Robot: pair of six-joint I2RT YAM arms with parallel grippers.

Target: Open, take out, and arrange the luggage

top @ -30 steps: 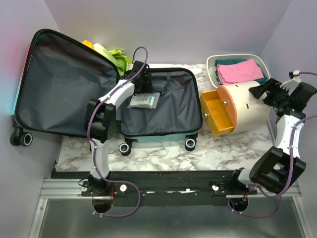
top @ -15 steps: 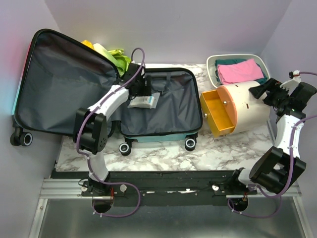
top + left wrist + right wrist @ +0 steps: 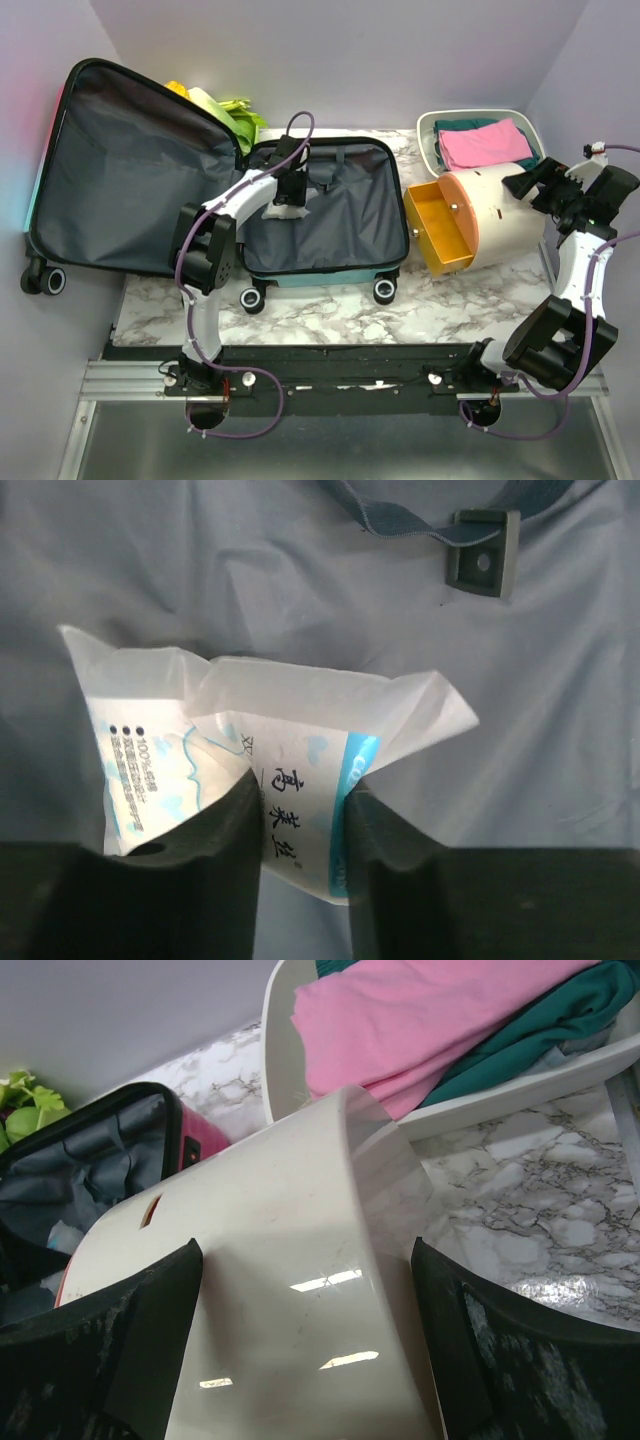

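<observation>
Top external view: we find the luggage (image 3: 320, 225) lying open on the left of the tabletop (image 3: 330, 315), its lid propped against the left wall. Against the earlier frames, the left pincer (image 3: 300, 800) has shifted from the shell's back rim onto the white packet (image 3: 300, 710). The packet lay flat before and is now creased, nipped between the fingers. From above, the wrist covers most of the packet, and its print is only partly legible. Yellow-green items (image 3: 235, 115) behind the lid are cut off. The left arm reaches forward, elbow bent near the hinge line. The right pincer (image 3: 306, 1250), unmoved, stands wide astride the white drum (image 3: 490, 215); contact we cannot confirm.
</observation>
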